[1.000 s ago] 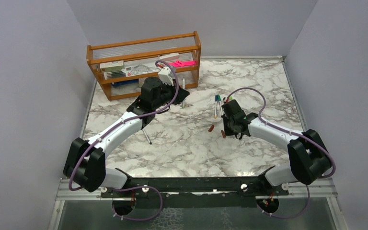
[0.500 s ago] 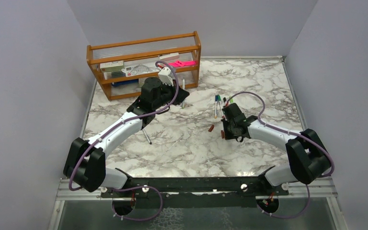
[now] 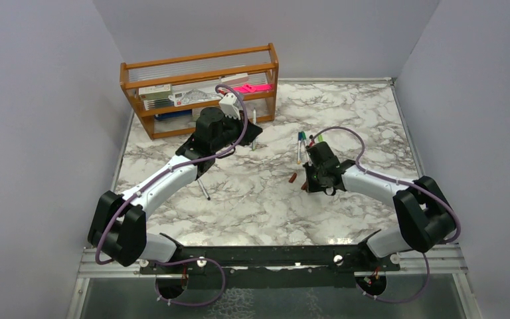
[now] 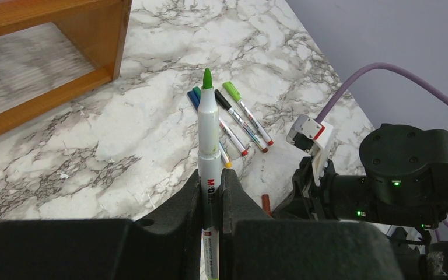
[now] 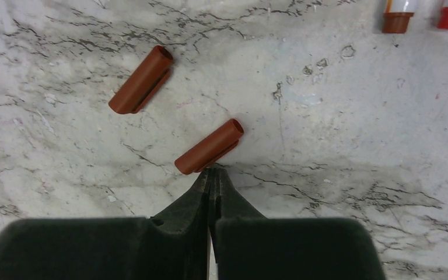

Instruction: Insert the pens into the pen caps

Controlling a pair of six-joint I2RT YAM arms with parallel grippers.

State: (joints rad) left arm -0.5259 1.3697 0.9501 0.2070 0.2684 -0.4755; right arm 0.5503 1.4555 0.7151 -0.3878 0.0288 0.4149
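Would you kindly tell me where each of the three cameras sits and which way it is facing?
Top: above and behind the bases, looking down on the table, rack, left arm and right arm.
Left wrist: looks along the left fingers, shut on a green-tipped pen, towards loose pens and the right arm.
Right wrist: looks straight down past the right fingers, shut, at two brown caps.
Shared: the top and left wrist views both show the loose pens.
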